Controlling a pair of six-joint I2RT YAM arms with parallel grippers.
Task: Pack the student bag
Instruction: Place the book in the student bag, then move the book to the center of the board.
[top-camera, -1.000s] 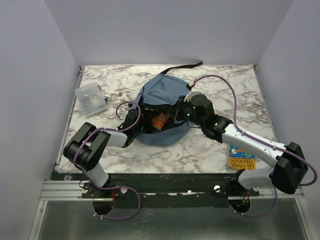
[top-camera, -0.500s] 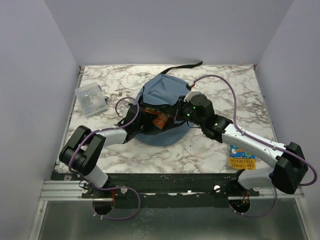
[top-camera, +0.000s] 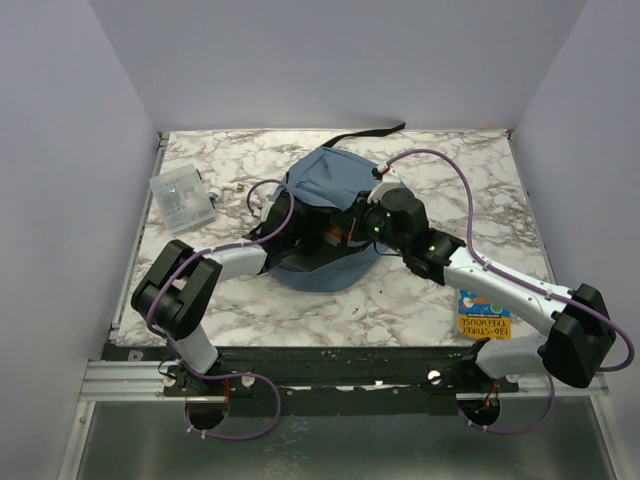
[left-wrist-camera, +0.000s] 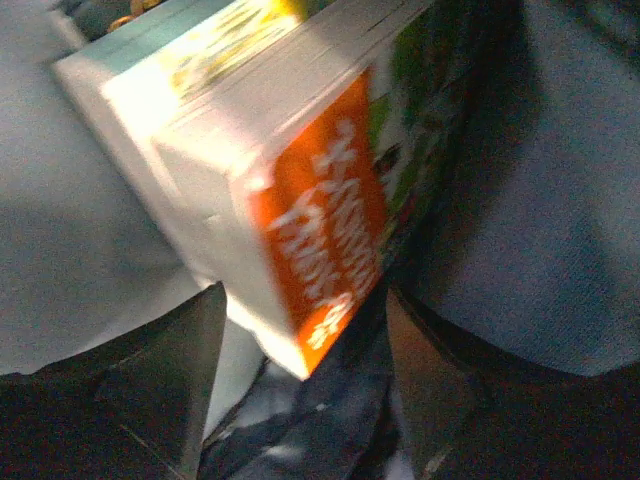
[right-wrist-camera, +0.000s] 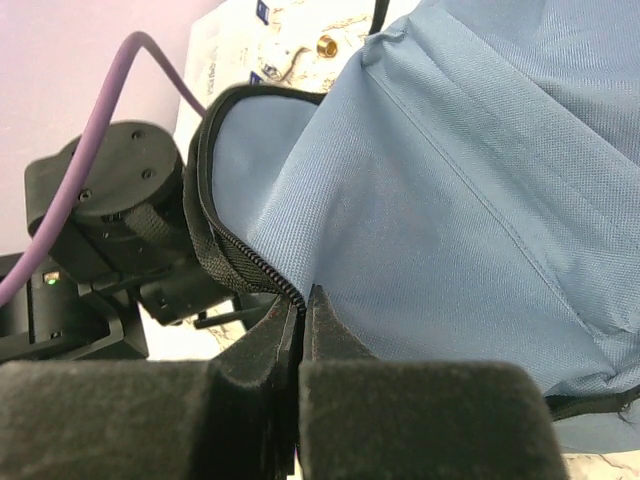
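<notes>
Student bag (top-camera: 325, 205) lying mid-tabletop. Left gripper (left-wrist-camera: 300, 385), jaws spread, now pushing orange book (left-wrist-camera: 320, 240) deeper inside than a second ago. Right gripper (right-wrist-camera: 302, 305) jaws pinching zipper edge (right-wrist-camera: 250, 270), holding opening.

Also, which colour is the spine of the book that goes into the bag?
Orange with white lettering on the spine, clearest in the left wrist view.

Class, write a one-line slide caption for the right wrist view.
Right gripper pinches the zippered edge of the student bag, holding the opening wide while the left gripper reaches inside.
</notes>
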